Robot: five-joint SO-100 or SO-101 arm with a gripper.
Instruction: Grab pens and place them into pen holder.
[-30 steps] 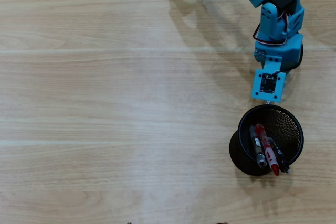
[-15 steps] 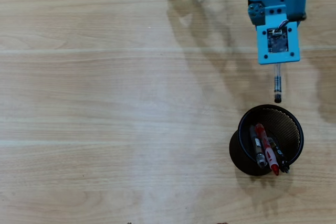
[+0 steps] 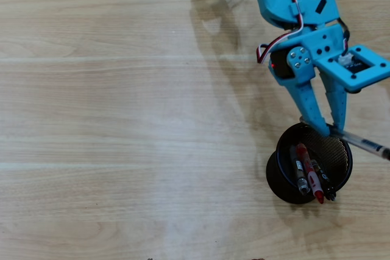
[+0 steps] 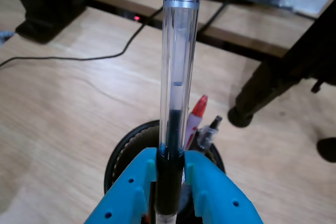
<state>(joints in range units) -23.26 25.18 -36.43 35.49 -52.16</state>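
Your pincer (image 4: pixel 170 169) is closed narrow on the clear pen (image 4: pixel 177 77), both blue fingers (image 4: pixel 131 187) pressed against its black grip section. In the wrist view the clear barrel runs straight up from the fingers, a barcode label near its far end. In the overhead view the pincer (image 3: pixel 326 127) sits over the upper rim of the mesh pen holder (image 3: pixel 338 150), and the clear pen (image 3: pixel 365 145) juts out past the rim to the right, close to the frame's right edge. Inside the holder you have a red-and-clear pen (image 3: pixel 311 178), a black pen with silver band (image 3: pixel 300 172) and a further dark pen, leaning toward the lower side. The wooden bench (image 3: pixel 122 120) lies open to the left of the holder.
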